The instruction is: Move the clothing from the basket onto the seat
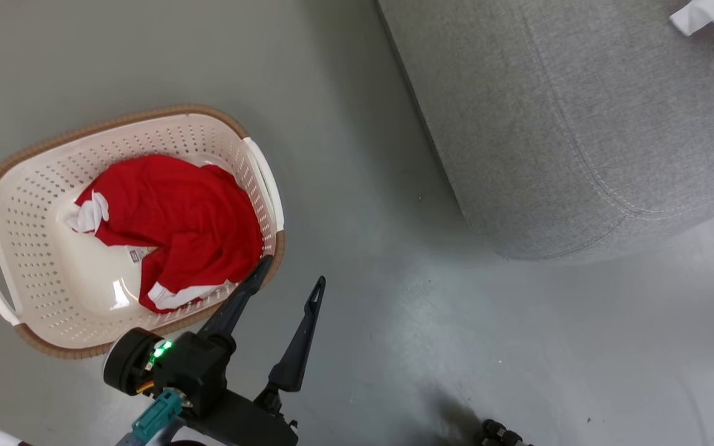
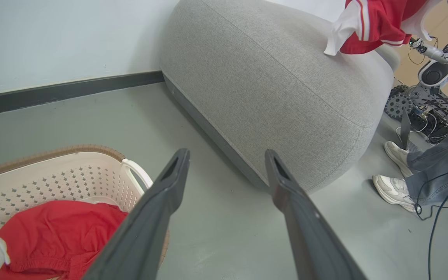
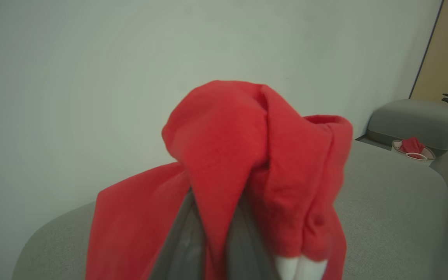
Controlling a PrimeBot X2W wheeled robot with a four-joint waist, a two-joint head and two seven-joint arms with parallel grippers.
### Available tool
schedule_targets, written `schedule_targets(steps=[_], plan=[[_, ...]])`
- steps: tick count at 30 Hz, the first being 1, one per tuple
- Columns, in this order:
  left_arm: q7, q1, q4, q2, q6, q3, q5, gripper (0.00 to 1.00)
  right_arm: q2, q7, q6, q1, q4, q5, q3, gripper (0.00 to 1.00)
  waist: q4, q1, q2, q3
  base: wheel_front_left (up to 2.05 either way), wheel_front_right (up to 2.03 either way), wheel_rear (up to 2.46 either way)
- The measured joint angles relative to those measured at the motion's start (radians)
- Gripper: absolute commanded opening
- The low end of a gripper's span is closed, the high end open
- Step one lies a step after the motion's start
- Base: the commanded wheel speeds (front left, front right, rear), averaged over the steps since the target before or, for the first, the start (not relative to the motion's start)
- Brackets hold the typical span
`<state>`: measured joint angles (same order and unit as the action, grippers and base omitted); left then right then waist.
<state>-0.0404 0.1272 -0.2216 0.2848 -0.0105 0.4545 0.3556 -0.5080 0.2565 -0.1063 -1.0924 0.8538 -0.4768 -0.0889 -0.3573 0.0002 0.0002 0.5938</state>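
1. Clothing (image 1: 177, 217) in red and white is lying crumpled inside the basket (image 1: 28, 186), which is sitting on the grey floor (image 1: 357, 124) at the left of the head view.
2. The left gripper (image 1: 293, 271) is hovering just beside the basket's near right rim, its two dark fingers spreading wide and gripping nothing.
3. The seat (image 1: 549, 124) is standing to the right, apart from the basket across bare floor.
4. A second garment (image 1: 713, 18) is hanging over the seat's far right part.
5. The right gripper (image 3: 212, 217) is clenching that second garment, with red fabric draping over its pinched fingers above the seat.
6. A person's pale shoes (image 2: 393, 186) are resting on the floor just beyond the seat in the left wrist view.
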Motion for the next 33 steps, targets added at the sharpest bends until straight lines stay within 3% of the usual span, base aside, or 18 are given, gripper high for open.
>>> schedule_targets(steps=[12, 19, 24, 27, 28, 30, 33], plan=[[-0.03, 0.011, -0.068, 0.032, -0.025, -0.032, -0.021, 1.0, -0.015, 0.0, -0.001, -0.048, 0.082, 0.0, -0.049, 0.0, 0.016, -0.0001, -0.0001, 0.116, 0.0, 0.0, 0.0], [-0.033, 0.014, -0.075, 0.045, -0.034, -0.053, -0.037, 1.0, 0.049, 0.0, -0.001, -0.051, 0.137, 0.0, -0.055, 0.0, 0.019, 0.0, -0.0001, 0.171, 0.0, 0.0, 0.0], [-0.039, 0.015, -0.076, 0.045, -0.035, -0.053, -0.04, 1.0, 0.056, 0.0, -0.004, -0.052, 0.157, 0.001, -0.062, 0.0, 0.011, -0.0001, -0.0001, 0.182, 0.0, 0.0, 0.0], [-0.039, 0.015, -0.075, 0.046, -0.044, -0.064, -0.041, 1.0, 0.059, 0.0, -0.004, -0.058, 0.166, 0.006, -0.063, 0.38, 0.005, -0.0001, -0.0002, 0.181, 0.0, 0.0, 0.0], [-0.038, 0.015, -0.072, 0.046, -0.044, -0.067, -0.04, 1.0, 0.059, 0.0, -0.005, -0.06, 0.169, 0.015, -0.061, 0.46, 0.003, -0.0001, -0.0001, 0.179, 0.0, 0.0, 0.0], [-0.037, 0.015, -0.063, 0.046, -0.044, -0.068, -0.04, 1.0, 0.059, 0.0, -0.005, -0.064, 0.17, 0.031, -0.059, 1.0, -0.001, -0.0001, -0.0001, 0.172, 0.0, 0.0, 0.0], [-0.035, 0.019, -0.05, 0.044, -0.044, -0.069, -0.04, 1.0, 0.058, 0.0, -0.008, -0.065, 0.171, 0.041, -0.057, 1.0, -0.007, -0.0002, -0.0001, 0.157, 0.0, 0.0, 0.0]])
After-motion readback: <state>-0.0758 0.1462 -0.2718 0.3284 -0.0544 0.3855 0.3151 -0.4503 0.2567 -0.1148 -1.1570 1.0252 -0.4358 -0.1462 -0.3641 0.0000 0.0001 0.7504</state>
